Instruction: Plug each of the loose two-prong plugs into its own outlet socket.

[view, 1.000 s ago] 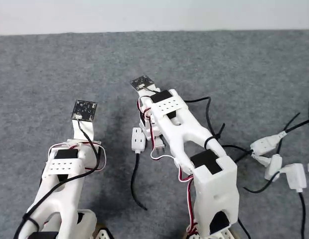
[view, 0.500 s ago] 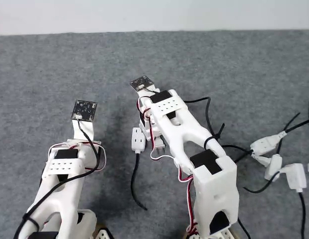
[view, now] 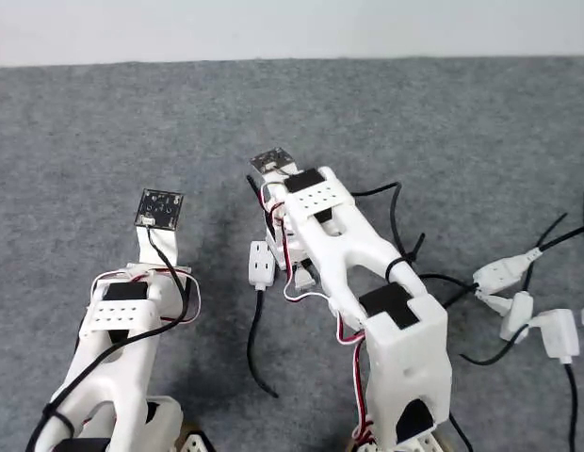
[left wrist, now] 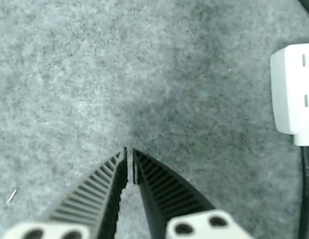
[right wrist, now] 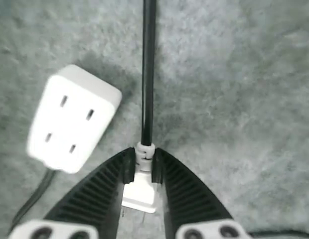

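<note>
A white outlet block [view: 261,264] with a black cord lies on the grey carpet between the two arms. It also shows in the left wrist view [left wrist: 293,94] and the right wrist view [right wrist: 71,118], socket slots facing up. My right gripper [right wrist: 142,165] is shut on a white two-prong plug [right wrist: 139,193], just beside the outlet block. The plug's black cord [right wrist: 147,74] runs straight away from the fingers. My left gripper [left wrist: 129,152] is shut on nothing, over bare carpet to the side of the block.
Several more white plugs [view: 499,273] [view: 516,315] [view: 559,331] and outlet blocks with tangled black cords lie at the right side of the carpet. The cord of the outlet between the arms trails toward the arm bases. A white wall edge runs along the far side.
The right arm's wrist has shifted slightly, and the plug under it has moved a little with it. The left arm has not moved.
</note>
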